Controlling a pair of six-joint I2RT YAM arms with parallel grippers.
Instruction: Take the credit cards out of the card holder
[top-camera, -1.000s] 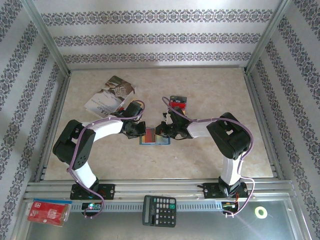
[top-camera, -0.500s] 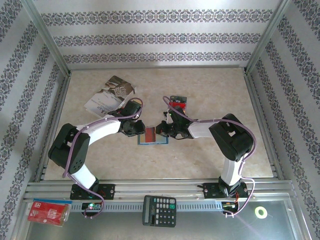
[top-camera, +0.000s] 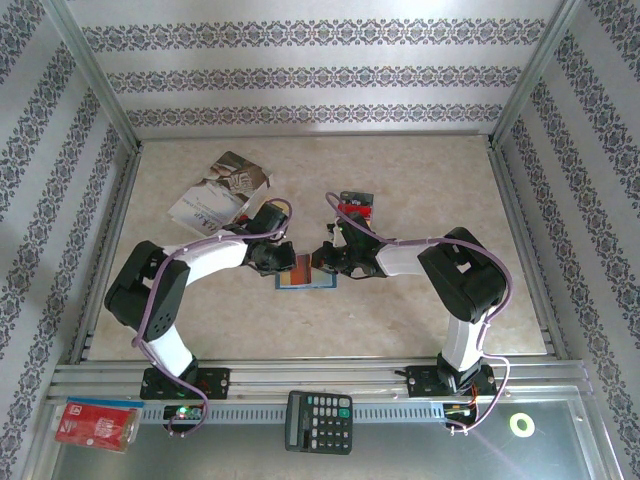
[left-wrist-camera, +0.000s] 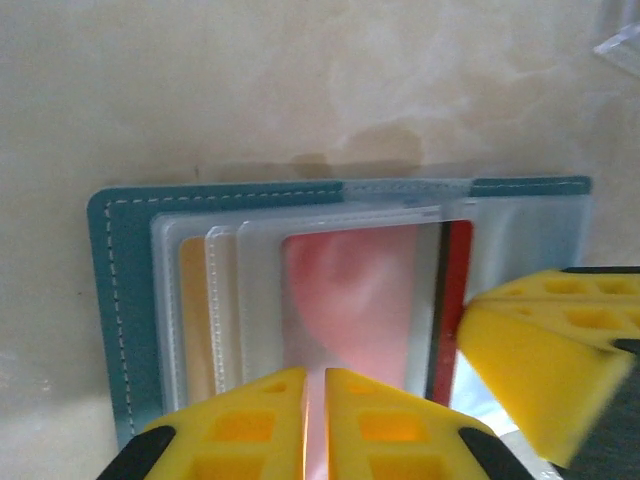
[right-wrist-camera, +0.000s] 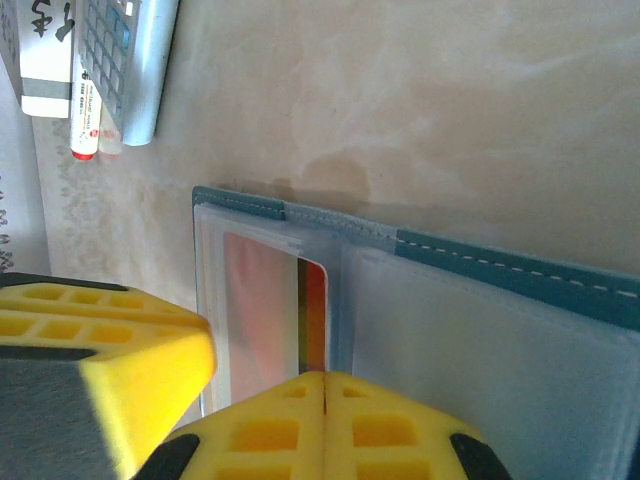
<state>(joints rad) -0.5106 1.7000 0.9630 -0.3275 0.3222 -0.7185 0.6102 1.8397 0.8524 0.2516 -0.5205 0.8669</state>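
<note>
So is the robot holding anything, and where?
The left gripper holds nothing; it is nearly shut over the red card. The right gripper is shut over the wallet; a grip cannot be told.

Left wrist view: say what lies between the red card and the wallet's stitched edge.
In the left wrist view, clear sleeves and a gold-tan card tucked in one lie between the red card and the card holder's stitched edge.
</note>
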